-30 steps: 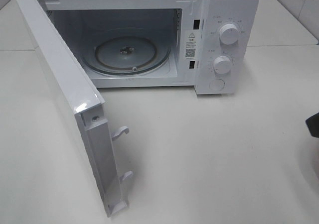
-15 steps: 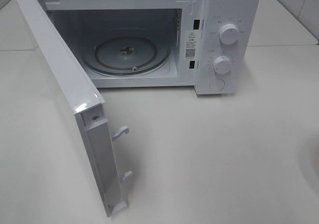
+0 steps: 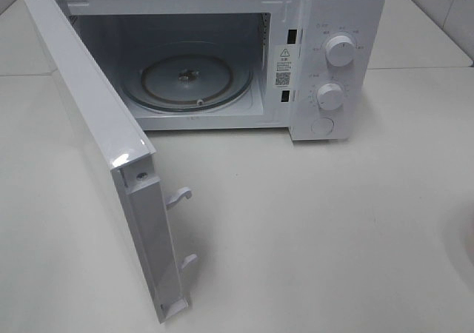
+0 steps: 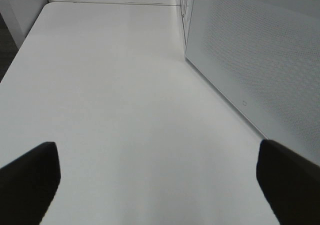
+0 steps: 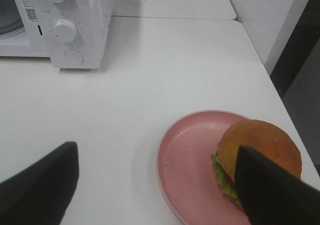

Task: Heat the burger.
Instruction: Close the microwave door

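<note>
Left to right. Left gripper (image 4: pixel 159 185): matte black fingers (image 4: pixel 27 177) spread as wide as they go, nothing between them, hovering over bare white table (image 4: pixel 115 100). Just beside it the microwave door (image 4: pixel 260 50), flat white panel with fine perforated dot pattern.

Exterior high view: white boxy microwave (image 3: pixel 333 22), glossy plastic shell, door (image 3: pixel 96 148) swung open toward the left, two hooked latch tabs (image 3: pixel 180 194) on its inner edge. Cavity holds a round clear glass turntable (image 3: pixel 187 79), ribbed rings, hub in the middle. Right-hand control panel: two round white knobs (image 3: pixel 340 50) stacked, round button below. Smooth off-white tabletop all around.

Right gripper (image 5: pixel 157 185): black fingers parted wide, holding nothing, touching nothing, poised above the table. Round pink plate (image 5: pixel 190 160), smooth with shallow raised rim, between and below the fingers. Burger (image 5: pixel 257 150) on the plate, off-centre toward the plate's side away from the microwave: glossy golden-brown domed bun, frilly green lettuce, red filling at the edge. One finger partly covers the burger in the right wrist view; contact not evident.
</note>
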Action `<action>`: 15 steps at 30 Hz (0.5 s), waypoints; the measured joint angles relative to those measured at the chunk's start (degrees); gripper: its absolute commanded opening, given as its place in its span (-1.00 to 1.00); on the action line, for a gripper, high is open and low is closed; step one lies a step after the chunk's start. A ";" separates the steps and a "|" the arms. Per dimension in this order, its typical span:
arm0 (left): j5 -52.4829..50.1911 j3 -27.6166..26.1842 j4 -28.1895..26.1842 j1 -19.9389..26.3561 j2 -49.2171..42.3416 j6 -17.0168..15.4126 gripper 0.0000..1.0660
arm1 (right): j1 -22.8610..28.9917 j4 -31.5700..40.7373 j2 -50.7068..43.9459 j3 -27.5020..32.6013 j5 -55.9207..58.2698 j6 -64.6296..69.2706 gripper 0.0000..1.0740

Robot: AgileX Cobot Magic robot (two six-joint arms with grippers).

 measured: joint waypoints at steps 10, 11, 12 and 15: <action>0.00 0.00 0.00 0.00 0.00 0.00 0.88 | -0.11 0.00 0.00 0.00 0.11 -0.06 0.39; 0.00 0.00 0.00 0.00 0.00 0.00 0.88 | -0.11 0.00 0.00 0.00 0.11 -0.06 0.39; 0.00 0.00 0.00 0.00 0.00 0.00 0.88 | -0.11 0.00 0.00 0.00 0.11 -0.06 0.39; 0.00 0.00 0.00 0.00 0.00 0.00 0.88 | -0.11 0.00 0.00 0.00 0.11 -0.06 0.39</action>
